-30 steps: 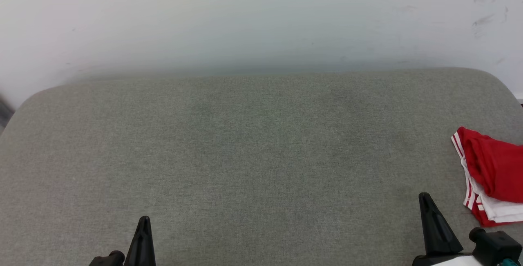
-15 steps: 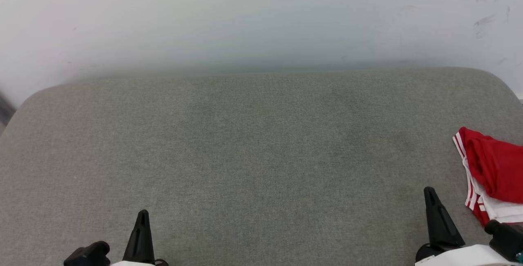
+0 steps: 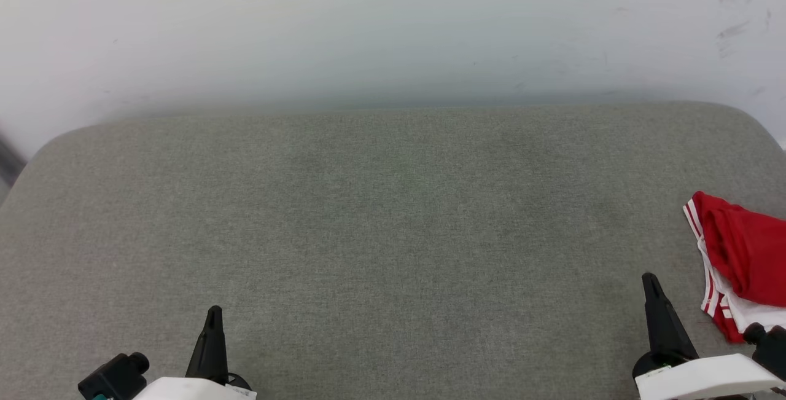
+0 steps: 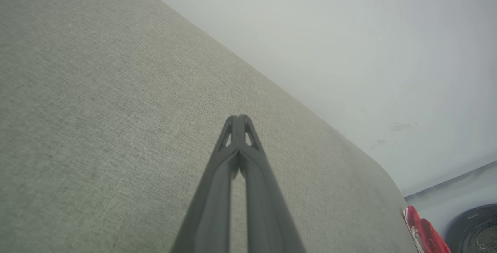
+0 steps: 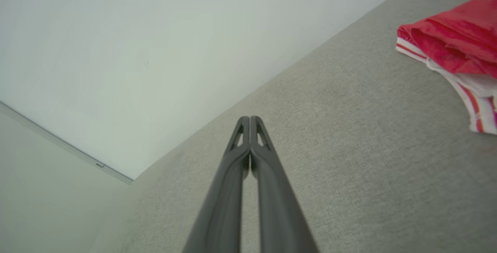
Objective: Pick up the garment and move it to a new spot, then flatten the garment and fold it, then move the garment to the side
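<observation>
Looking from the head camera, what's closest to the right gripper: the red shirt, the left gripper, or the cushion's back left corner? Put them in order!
From the right gripper:
1. Red shirt, just to its right.
2. Left gripper, across at the lower left.
3. Cushion's back left corner, far left and farther back.

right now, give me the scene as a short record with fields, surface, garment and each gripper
surface: grey fabric-covered top, backed by a pale wall
garment: red with white and striped trim, folded in layers, lying at the surface's right edge, cut off by the head view's border
left gripper: shut, empty, over bare fabric
right gripper: shut, empty, apart from the garment, which lies to its right
task stage: garment looks folded and set aside
</observation>
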